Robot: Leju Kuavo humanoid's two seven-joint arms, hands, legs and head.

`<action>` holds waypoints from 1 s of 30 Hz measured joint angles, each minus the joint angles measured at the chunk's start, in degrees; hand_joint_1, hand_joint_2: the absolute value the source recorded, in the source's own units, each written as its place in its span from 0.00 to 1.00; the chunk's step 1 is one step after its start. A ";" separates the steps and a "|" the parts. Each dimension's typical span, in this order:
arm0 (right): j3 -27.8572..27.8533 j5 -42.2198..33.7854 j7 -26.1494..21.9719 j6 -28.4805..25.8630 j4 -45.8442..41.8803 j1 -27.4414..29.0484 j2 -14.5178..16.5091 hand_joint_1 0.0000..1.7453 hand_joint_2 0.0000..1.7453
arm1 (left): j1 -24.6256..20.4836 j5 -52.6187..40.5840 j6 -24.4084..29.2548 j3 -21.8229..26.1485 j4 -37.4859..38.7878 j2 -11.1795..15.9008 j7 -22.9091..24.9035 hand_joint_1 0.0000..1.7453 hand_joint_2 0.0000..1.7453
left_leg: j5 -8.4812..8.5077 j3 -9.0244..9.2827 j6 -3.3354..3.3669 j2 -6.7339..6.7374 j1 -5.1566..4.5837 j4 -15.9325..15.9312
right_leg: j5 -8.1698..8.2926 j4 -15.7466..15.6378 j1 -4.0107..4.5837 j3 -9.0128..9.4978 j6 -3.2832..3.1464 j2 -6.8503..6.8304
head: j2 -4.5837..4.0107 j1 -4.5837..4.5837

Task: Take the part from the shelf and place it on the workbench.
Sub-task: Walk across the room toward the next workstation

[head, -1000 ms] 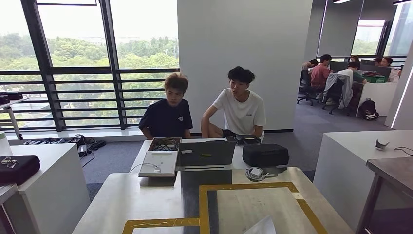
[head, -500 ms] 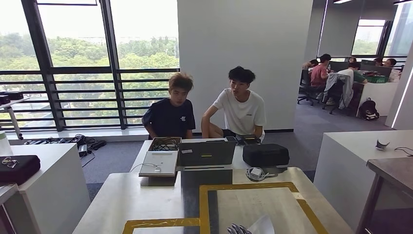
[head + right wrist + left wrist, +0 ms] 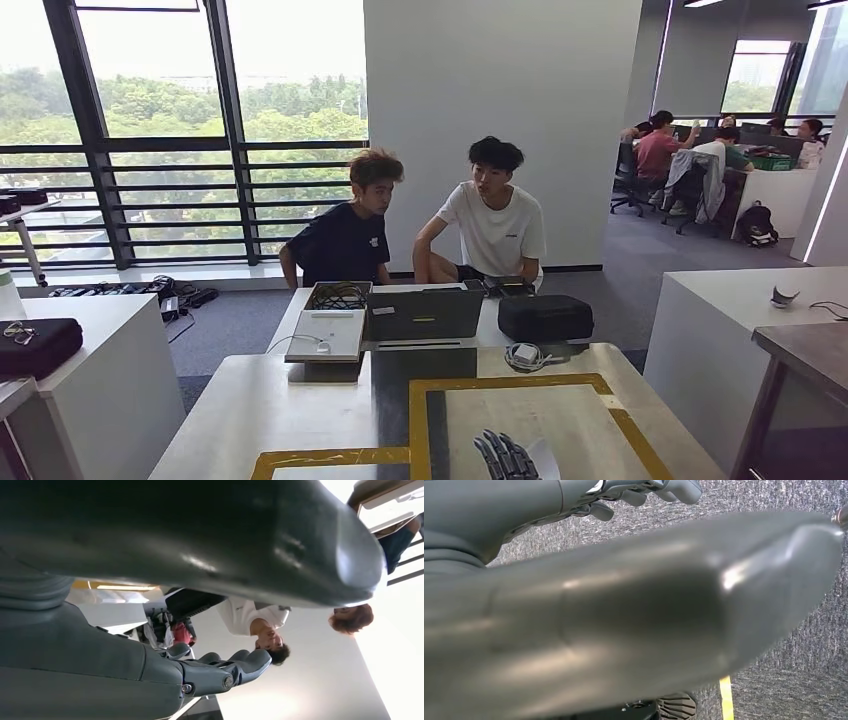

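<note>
Head view: right hand [image 3: 505,455] now risen into the lower edge over the yellow-taped workbench [image 3: 300,405], dark fingers upward, where only fingertips peeked half a second ago. White sheet-like piece [image 3: 546,462], probably the part, touching those fingers. Whether gripped or merely touching, impossible to tell.

Left wrist view: left hand [image 3: 634,492] hanging over grey carpet [image 3: 794,670], fingers loosely curled. Closed or not, cannot tell.

Right wrist view: fingers [image 3: 235,667] stretched out toward seated people, nothing plainly held. Likely meaning: hand brought over the bench toward the part.
</note>
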 joint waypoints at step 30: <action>-0.18 4.15 5.59 0.95 -38.92 8.76 -11.17 0.00 0.00 | 0.52 -0.84 4.69 1.34 0.02 -0.56 4.00 0.00 0.00 | -0.09 -0.08 0.01 -0.02 -0.08 0.00 | -0.03 -0.05 0.00 0.07 0.01 0.02 | 0.00 0.00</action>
